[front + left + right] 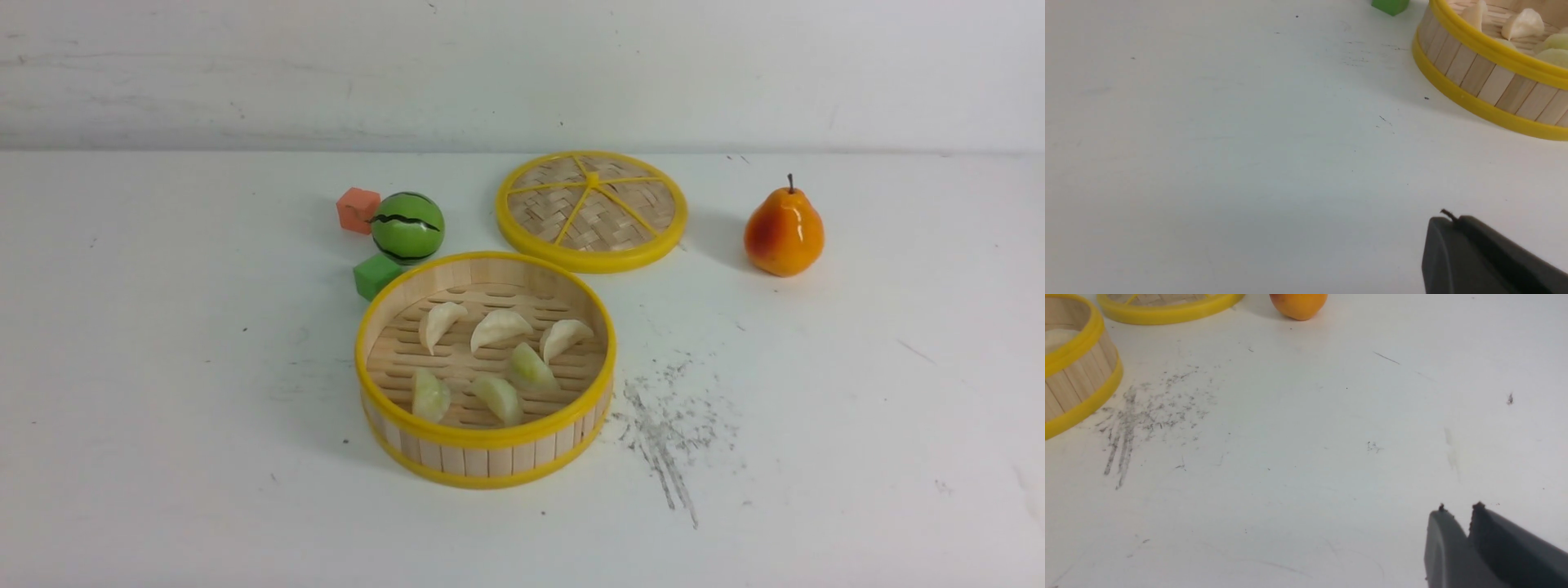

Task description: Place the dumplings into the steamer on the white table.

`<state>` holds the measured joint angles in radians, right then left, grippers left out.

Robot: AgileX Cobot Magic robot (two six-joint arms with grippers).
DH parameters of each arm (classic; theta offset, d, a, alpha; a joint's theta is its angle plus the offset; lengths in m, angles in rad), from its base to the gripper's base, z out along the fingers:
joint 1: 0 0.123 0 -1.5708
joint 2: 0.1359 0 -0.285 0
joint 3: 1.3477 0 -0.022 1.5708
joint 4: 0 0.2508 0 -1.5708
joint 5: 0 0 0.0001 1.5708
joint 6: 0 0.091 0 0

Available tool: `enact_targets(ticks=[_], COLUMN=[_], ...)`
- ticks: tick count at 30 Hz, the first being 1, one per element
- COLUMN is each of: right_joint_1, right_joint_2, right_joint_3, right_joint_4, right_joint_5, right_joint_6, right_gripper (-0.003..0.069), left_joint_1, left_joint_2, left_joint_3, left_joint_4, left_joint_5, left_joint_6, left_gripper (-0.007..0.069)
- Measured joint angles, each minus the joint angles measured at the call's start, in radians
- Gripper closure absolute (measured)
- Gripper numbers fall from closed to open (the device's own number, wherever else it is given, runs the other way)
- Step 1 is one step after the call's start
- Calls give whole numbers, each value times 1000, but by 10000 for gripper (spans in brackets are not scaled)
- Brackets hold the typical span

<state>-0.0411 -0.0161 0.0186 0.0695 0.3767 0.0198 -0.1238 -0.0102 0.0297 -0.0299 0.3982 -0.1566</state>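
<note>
1. My left gripper (1453, 222) – jaws together, nothing in them. Right gripper (1457, 516) – jaws a sliver apart, empty. Both hang over bare white table (163, 408), clear of the basket.
2. Round bamboo steamer with yellow rims (486, 445), mid-table: six glossy crescent toy dumplings (500, 327) on its slatted floor – three cream at the back, three pale green in front. None left outside, so the task looks done.
3. Handling, if regrasping: likely light, hard, slippery; I'd pinch across the fat middle, not the thin edge.
4. Behind: woven yellow-spoked lid (592, 211), orange pear (783, 231).
</note>
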Motion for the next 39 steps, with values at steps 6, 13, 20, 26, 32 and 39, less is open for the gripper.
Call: enact_targets(ticks=[6,13,20,26,32,39], right_joint_1=[0,0,0,0,0,0], right_joint_2=[0,0,0,0,0,0], right_joint_3=[0,0,0,0,0,0], right_joint_4=[0,0,0,0,0,0], right_joint_5=[0,0,0,0,0,0], right_joint_6=[1,1,1,1,1,2], right_gripper=[559,551,543,538,531,522], left_joint_1=[0,0,0,0,0,0], left_joint_2=[0,0,0,0,0,0], left_joint_3=[0,0,0,0,0,0], left_joint_4=[0,0,0,0,0,0], left_joint_5=[0,0,0,0,0,0], left_joint_6=[0,0,0,0,0,0], left_gripper=[639,639,639,639,639,639])
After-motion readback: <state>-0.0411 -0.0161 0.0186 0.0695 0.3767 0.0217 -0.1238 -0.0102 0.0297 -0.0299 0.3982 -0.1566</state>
